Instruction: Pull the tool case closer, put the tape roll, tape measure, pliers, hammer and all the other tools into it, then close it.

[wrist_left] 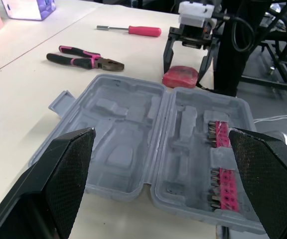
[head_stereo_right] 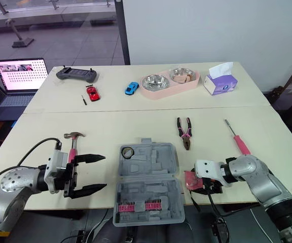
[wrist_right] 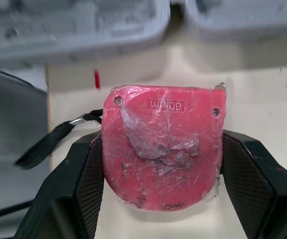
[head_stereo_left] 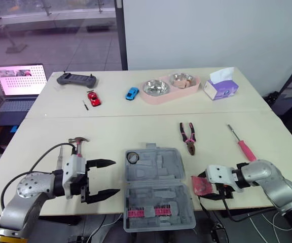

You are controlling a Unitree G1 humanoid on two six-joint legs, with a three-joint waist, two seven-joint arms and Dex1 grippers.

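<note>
Tool case (head_stereo_left: 158,190) sits open — right gripper (wrist_right: 162,142) fingers clamped on the red tape measure (wrist_right: 163,154), left gripper (head_stereo_left: 116,177) fingers spread wide.

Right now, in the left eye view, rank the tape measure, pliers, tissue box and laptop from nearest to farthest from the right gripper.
1. Tape measure: between the right gripper's fingers, near right.
2. Pliers: just beyond the gripper, slightly left of it.
3. Tissue box: far right.
4. Laptop: farthest, far left.
</note>
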